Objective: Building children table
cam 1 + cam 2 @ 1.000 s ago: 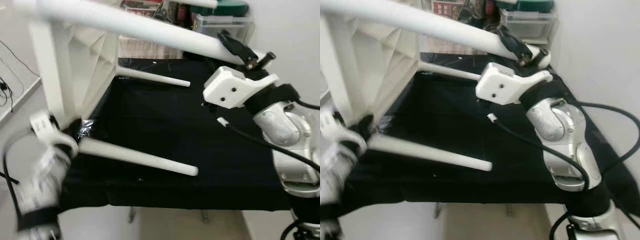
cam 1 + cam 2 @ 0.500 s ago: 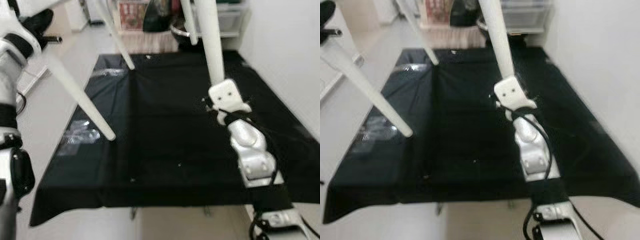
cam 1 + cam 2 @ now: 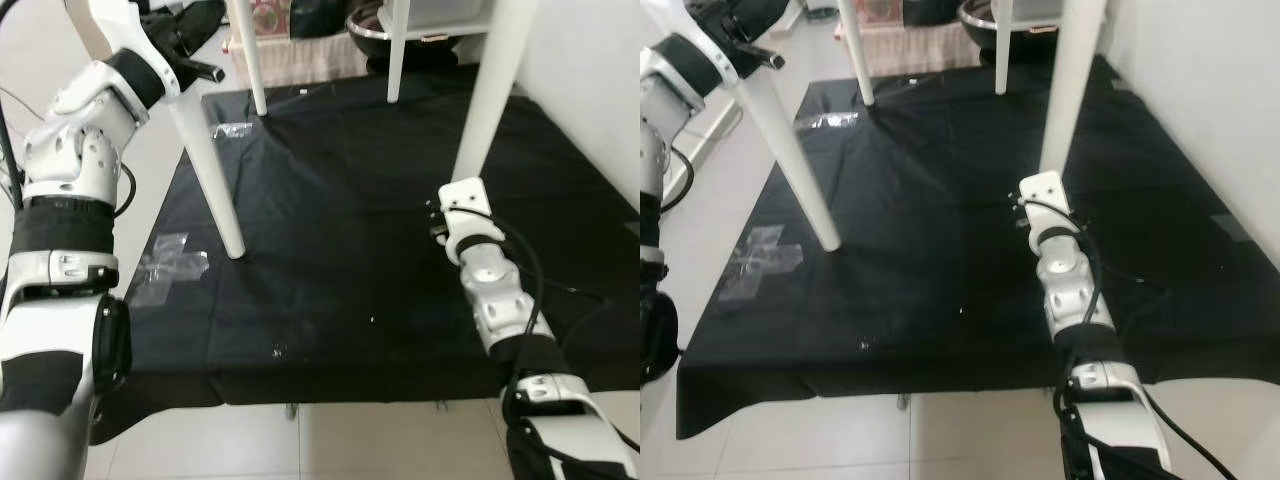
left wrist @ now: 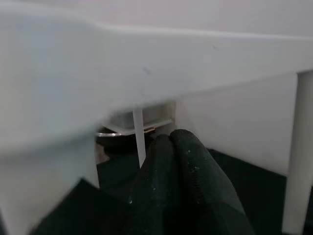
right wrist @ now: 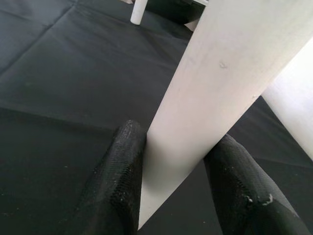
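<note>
**Ana:** Right wrist view has the right gripper (image 5: 171,196) with its jaws spread around the near right leg (image 5: 215,83) of the white children's table (image 3: 215,160), both fingers (image 5: 120,171) pressed to its sides, low down near its foot.

**Ben:** And the left gripper (image 3: 185,55)?

**Ana:** High on the robot's left, up by the top of the near left leg (image 3: 210,170). Its wrist camera shows the two fingers (image 4: 181,181) lying together under the pale table frame (image 4: 195,63); whether they pinch anything, I can't tell.

**Ben:** So which step is this?

**Ana:** I'd judge the table is being stood upright on its legs. The left leg's foot looks to be touching the black cloth (image 3: 330,250); the two far legs (image 3: 250,70) seem to reach it as well.

**Ben:** Next move?

**Ana:** Probably settle the right leg squarely down, check that all four feet bear, then let go without tipping it.

**Ben:** The surroundings?

**Ana:** The black cloth covers a low desk over a pale tiled floor (image 3: 380,440). Clear tape (image 3: 165,262) is stuck near its left edge. A white wall (image 3: 1200,100) runs along the right, with a dark bowl (image 3: 372,25) and clutter behind.
</note>
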Controlling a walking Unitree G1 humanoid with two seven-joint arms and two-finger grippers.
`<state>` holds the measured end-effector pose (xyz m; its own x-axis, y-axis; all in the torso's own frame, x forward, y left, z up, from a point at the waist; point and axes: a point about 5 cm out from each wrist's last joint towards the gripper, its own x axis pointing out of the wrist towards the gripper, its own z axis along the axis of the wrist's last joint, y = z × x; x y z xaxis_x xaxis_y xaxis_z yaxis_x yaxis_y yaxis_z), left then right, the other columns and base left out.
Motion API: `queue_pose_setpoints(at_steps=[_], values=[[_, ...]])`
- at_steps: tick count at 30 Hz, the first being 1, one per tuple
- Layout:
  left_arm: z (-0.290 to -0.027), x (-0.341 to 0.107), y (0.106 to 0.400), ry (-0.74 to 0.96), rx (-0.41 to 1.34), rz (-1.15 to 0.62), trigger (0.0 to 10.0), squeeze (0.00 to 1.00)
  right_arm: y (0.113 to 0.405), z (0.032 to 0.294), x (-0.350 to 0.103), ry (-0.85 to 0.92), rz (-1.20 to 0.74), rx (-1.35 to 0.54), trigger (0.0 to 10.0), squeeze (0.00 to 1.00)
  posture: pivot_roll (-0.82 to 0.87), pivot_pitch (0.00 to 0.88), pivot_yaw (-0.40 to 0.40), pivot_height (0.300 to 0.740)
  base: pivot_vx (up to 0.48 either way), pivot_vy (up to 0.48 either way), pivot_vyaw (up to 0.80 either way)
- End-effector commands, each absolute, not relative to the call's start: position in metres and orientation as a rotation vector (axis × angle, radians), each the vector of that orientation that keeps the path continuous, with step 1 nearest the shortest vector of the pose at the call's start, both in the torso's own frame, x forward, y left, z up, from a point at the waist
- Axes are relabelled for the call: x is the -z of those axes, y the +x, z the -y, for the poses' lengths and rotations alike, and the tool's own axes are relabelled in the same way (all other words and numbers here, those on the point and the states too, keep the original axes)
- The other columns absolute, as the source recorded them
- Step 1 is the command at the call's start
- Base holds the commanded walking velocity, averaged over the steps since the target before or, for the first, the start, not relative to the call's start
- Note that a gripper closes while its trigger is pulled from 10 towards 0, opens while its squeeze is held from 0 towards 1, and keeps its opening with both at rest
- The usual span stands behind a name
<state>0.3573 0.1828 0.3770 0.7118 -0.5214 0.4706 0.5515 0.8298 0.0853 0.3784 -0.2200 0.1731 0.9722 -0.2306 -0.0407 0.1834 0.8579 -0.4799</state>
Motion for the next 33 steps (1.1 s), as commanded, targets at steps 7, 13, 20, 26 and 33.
queue_pose_setpoints(at_steps=[7, 13, 20, 26, 33], values=[[-0.169, -0.340, 0.335, -0.121, 0.631, 0.473, 10.0, 1.00, 0.366, 0.212, -0.134, -0.497, -0.196, 0.132, 10.0, 0.00, 0.03, 0.093, 0.042, 0.740, 0.000, 0.000, 0.00], [-0.166, -0.287, 0.304, -0.041, 0.571, 0.385, 10.0, 1.00, 0.336, 0.199, -0.138, -0.321, -0.052, 0.063, 10.0, 0.35, 0.01, 0.094, 0.029, 0.740, 0.000, 0.000, 0.00], [-0.157, -0.230, 0.276, -0.046, 0.449, 0.244, 10.0, 1.00, 0.305, 0.196, -0.145, -0.245, 0.055, 0.048, 10.0, 1.00, 0.00, 0.088, 0.021, 0.740, 0.000, 0.000, 0.00], [-0.159, -0.187, 0.258, 0.052, 0.280, 0.138, 10.0, 0.00, 0.271, 0.195, -0.140, -0.235, 0.075, 0.047, 10.0, 1.00, -0.02, 0.073, 0.019, 0.740, 0.000, 0.000, 0.00], [-0.163, -0.150, 0.245, 0.134, 0.183, 0.004, 10.0, 0.00, 0.255, 0.169, -0.138, -0.156, 0.091, -0.040, 10.0, 0.16, -0.03, 0.060, 0.022, 0.740, 0.000, 0.000, 0.00]])
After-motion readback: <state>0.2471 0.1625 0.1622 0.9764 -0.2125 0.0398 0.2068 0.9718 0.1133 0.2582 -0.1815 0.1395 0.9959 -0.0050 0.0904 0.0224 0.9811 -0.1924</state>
